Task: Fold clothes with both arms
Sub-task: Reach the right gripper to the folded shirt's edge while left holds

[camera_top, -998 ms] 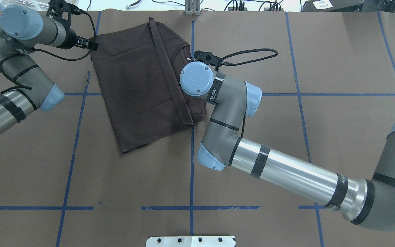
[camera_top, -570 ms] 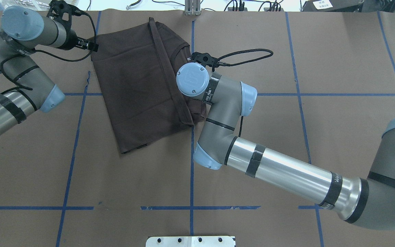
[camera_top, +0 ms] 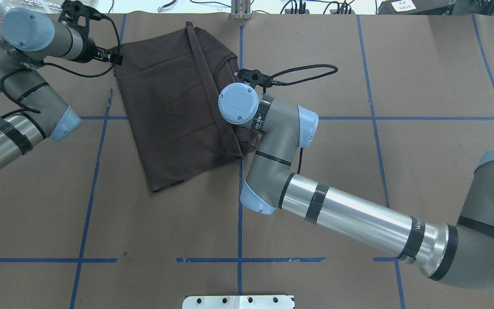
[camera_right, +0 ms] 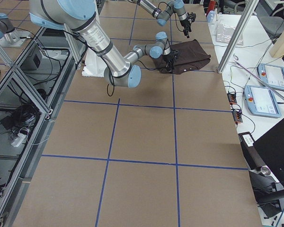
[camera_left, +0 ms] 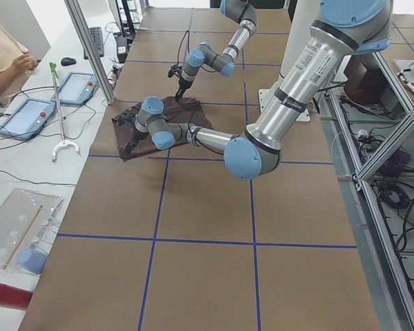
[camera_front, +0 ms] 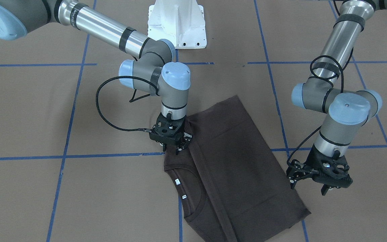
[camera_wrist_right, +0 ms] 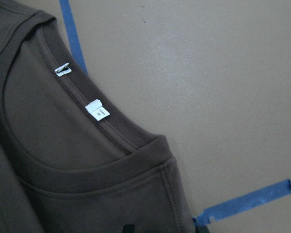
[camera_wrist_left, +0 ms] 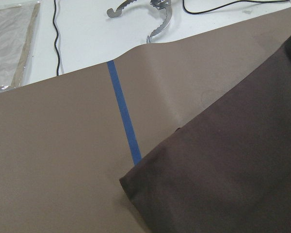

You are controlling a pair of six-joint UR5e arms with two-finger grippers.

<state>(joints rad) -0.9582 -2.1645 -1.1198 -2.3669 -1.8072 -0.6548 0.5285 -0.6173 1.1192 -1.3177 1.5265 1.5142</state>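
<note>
We log the black two-finger right claw edging inward over the dark brown cotton T-shirt by its collar, apparently lining up a grasp, about half open, any change in its spread not discernible; left claw hangs wide by the hem corner.

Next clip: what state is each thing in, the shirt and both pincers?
Shirt, partly folded, lying flat on the table, collar uncovered, held by neither pincer.
Left pincer, open, empty, beside the shirt's edge.
Right pincer, open, empty, over the shirt's shoulder by the collar.
</note>
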